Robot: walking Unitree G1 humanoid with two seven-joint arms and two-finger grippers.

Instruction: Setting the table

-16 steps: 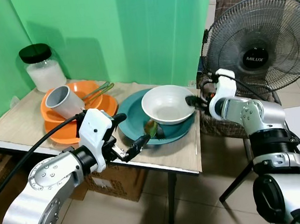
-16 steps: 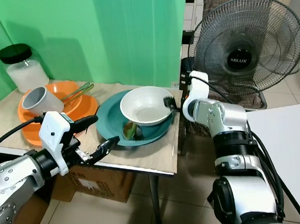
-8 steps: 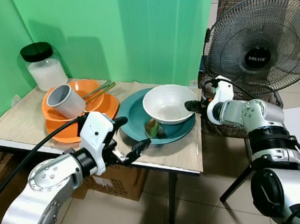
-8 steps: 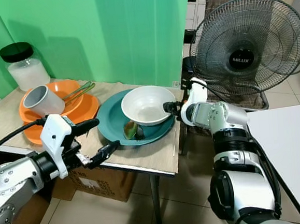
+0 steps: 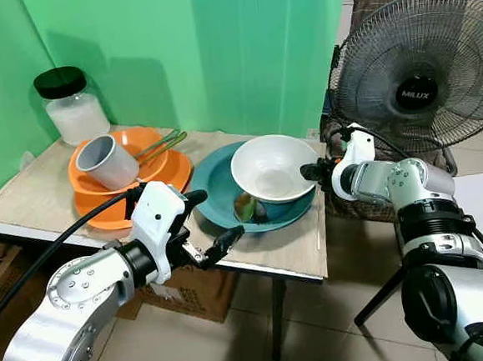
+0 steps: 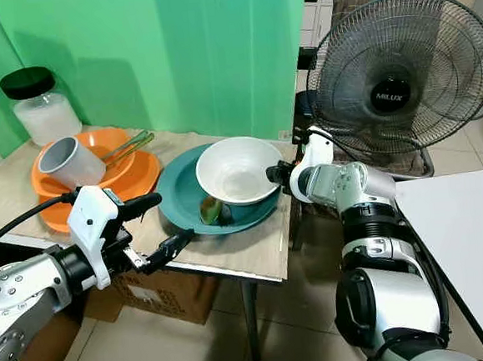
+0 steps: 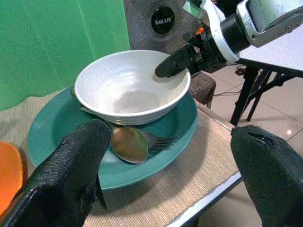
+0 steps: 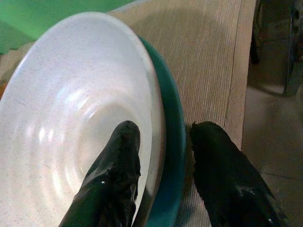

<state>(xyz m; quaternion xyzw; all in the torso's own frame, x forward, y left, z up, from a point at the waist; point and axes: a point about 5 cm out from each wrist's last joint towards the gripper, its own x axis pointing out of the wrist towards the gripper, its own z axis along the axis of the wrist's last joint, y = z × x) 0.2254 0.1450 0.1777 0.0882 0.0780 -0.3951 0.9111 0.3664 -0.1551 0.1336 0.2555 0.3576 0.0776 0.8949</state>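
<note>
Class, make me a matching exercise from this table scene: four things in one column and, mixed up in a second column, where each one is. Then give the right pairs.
Things:
1. white bowl
2. grey cup
3. jar with a black lid
4. spoon

Places:
A. lying on its side in the orange bowl
B. on the teal plate, one finger of the right gripper inside its rim
C. standing at the back corner of the table, by the green backdrop
D. on the teal plate, beside a fork, partly under the white bowl

Pairs: 1-B, 2-A, 3-C, 4-D
</note>
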